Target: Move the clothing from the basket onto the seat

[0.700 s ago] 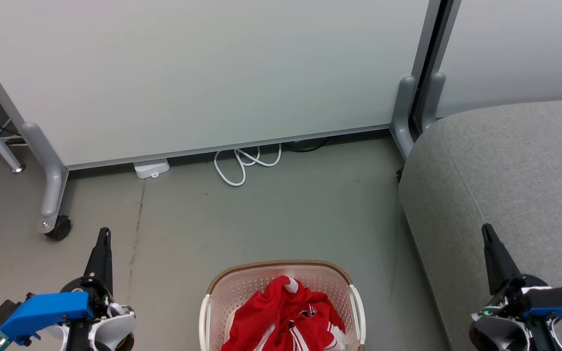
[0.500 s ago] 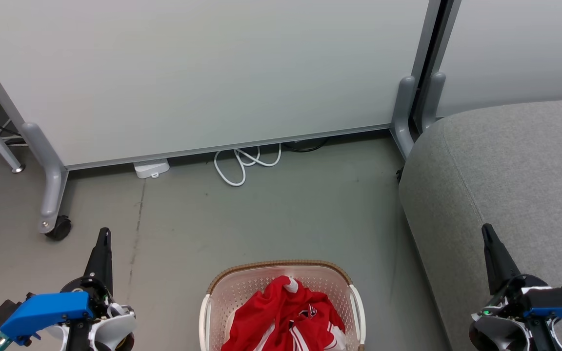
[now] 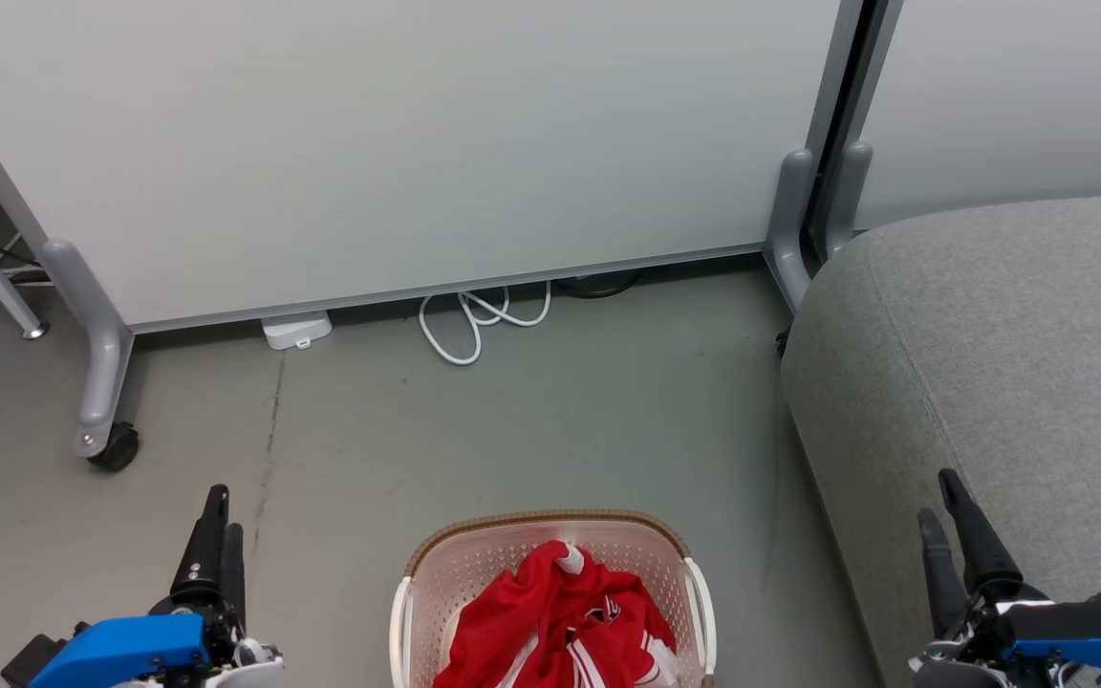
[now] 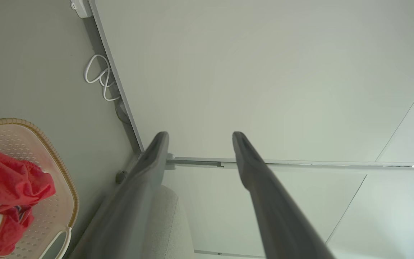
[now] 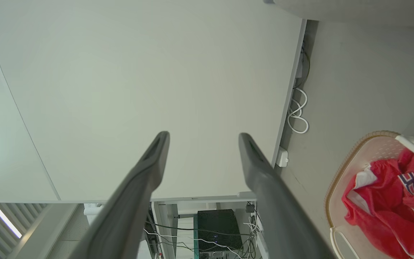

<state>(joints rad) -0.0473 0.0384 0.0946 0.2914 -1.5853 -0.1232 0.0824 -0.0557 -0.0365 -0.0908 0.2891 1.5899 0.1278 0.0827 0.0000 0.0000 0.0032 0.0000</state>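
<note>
The clothing (image 3: 560, 621), a bright red heap with white stripe trim, lies bunched in the basket (image 3: 541, 518), which stands on the floor at the bottom centre of the head view. To its right is the grey seat (image 3: 1009, 334), with nothing on the part I see. My left gripper (image 3: 224, 511) hangs open over the floor left of the basket. My right gripper (image 3: 934, 495) is open over the seat's near left edge. The left wrist view has the left gripper (image 4: 199, 135) empty, with clothing (image 4: 5, 183) and basket (image 4: 59, 169) at its left. The right gripper (image 5: 204, 135) is empty too, clothing (image 5: 390, 201) to its right.
A pale partition panel (image 3: 398, 134) closes off the back, standing on grey legs, one with a caster (image 3: 116, 444). A coiled white cable (image 3: 479, 320) and a small white box (image 3: 297, 330) lie at its foot. Grey floor (image 3: 550, 420) stretches between panel and basket.
Both grippers have sunk lower in the head view and opened, so two fingers show on each where one showed before. Basket, clothing and seat have not moved.
</note>
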